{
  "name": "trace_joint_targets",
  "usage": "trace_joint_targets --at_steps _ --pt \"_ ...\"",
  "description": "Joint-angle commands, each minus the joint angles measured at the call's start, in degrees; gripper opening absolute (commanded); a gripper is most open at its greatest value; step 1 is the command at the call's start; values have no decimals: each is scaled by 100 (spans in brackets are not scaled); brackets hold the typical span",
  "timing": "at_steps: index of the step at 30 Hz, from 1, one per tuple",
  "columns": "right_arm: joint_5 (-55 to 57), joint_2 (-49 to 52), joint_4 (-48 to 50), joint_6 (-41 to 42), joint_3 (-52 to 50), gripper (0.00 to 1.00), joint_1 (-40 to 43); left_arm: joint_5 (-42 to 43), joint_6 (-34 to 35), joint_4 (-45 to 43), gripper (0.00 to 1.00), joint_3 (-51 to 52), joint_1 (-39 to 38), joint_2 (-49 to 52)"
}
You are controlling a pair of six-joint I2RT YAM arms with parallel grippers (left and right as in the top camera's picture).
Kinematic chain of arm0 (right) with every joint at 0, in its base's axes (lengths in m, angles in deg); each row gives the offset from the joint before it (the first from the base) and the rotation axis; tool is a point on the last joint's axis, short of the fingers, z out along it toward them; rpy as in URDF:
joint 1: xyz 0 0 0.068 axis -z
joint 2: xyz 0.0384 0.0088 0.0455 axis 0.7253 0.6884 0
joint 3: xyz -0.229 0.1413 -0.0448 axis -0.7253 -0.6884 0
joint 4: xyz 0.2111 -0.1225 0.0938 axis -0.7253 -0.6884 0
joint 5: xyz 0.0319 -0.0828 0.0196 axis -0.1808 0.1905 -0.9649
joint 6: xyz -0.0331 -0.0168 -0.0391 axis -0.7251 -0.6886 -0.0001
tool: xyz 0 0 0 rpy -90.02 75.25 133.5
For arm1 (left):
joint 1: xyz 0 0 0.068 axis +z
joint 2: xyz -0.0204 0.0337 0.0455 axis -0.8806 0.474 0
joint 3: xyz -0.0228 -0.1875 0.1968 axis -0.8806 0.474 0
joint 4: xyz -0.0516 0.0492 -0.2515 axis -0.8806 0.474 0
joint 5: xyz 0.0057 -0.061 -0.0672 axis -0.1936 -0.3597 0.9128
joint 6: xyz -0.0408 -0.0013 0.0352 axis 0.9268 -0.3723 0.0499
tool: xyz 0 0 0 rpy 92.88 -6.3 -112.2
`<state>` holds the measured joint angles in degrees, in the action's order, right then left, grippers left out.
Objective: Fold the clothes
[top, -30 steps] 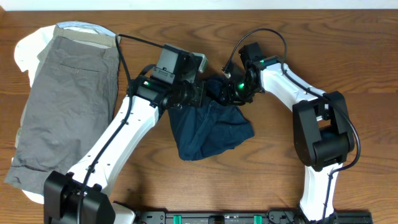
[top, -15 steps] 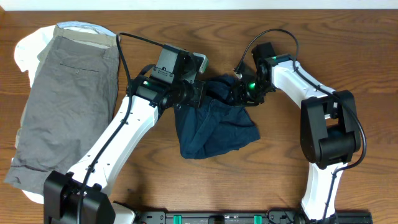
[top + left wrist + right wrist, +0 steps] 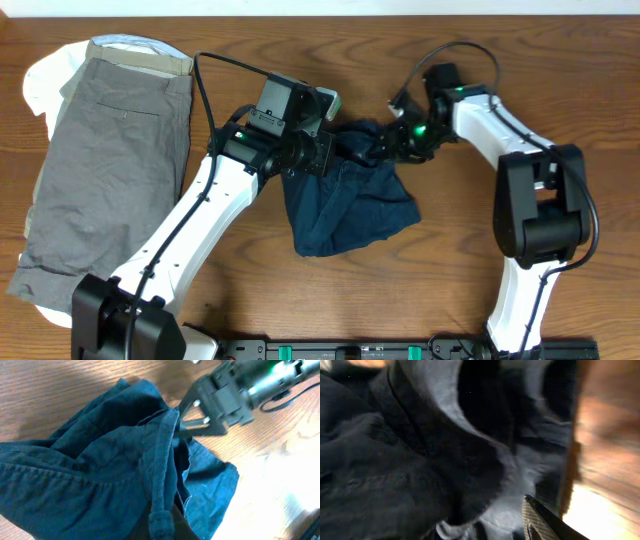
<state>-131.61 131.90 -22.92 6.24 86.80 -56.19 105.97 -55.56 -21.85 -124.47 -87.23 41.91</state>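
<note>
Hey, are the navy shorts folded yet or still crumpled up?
Crumpled, not folded. The navy shorts lie in a wrinkled heap, bunched up at the top between the left gripper and the right gripper.

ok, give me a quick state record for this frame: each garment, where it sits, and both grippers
target: navy shorts, crumpled mid-table, not folded
left gripper: shut on the shorts' waistband
right gripper: jaws apart, tips at the waistband's other end
contact, right: cannot tell if it touches the cloth
side pile: grey shorts flat on a white garment, far left
surface: wooden table
</note>
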Motion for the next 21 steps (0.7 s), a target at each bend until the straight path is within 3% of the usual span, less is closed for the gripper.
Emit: trace_joint_targets --at_steps 1,3,6,8,15,17,20,21 --pt "-348 -354 7 -101 90 55 157 35 -96 13 6 -2 -7 146" --pt "-348 -544 9 -98 98 58 245 39 -96 13 6 -2 -9 236" --pt "-334 -798 35 -63 111 73 452 44 -96 11 6 -2 -39 356" --pt "-319 -911 57 -33 118 78 656 46 -96 7 6 -2 -114 426" --pt "-317 -931 26 -28 116 76 1108 61 -94 -448 7 -2 -789 730" --pt "-317 -931 44 -9 116 76 1152 61 -94 -619 23 -2 -1019 837" --pt "-319 -931 15 -20 116 76 1202 37 -96 -822 64 -2 -1294 955" --pt "-315 -931 2 -37 116 76 1207 35 -94 -866 71 -2 -1318 964"
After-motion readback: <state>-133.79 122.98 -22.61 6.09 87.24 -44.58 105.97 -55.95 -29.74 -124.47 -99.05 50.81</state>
